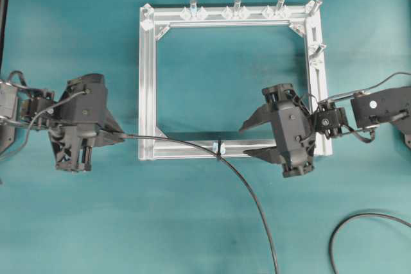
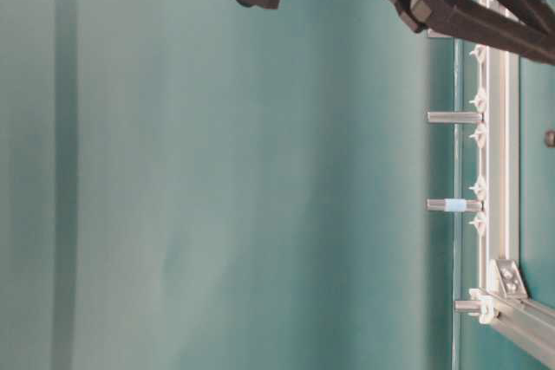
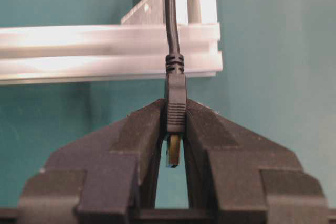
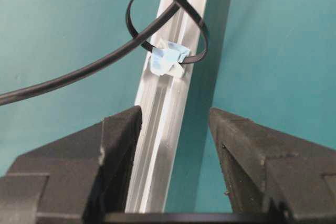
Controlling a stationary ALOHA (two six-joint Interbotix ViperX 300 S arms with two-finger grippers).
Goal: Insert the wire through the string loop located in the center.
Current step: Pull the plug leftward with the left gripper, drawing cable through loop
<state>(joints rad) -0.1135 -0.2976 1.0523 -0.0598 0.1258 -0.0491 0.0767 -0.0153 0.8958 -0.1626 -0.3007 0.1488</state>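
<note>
Your left gripper (image 3: 176, 129) is clamped on the plug end of the wire (image 1: 192, 142), which already runs through the string loop (image 4: 168, 30) on the near bar of the frame (image 1: 146, 81). Your right gripper (image 1: 253, 139) hangs wide apart over that bar, empty. Looks like the threading's done; next you'd draw slack through gently without snagging the loop.

txt/labels: none legible | brands/nums: none | signs: none

The wire (image 1: 192, 142) runs from the left hand (image 1: 119, 136) through the string loop (image 1: 219, 148) on the frame's (image 1: 147, 81) near bar.
</note>
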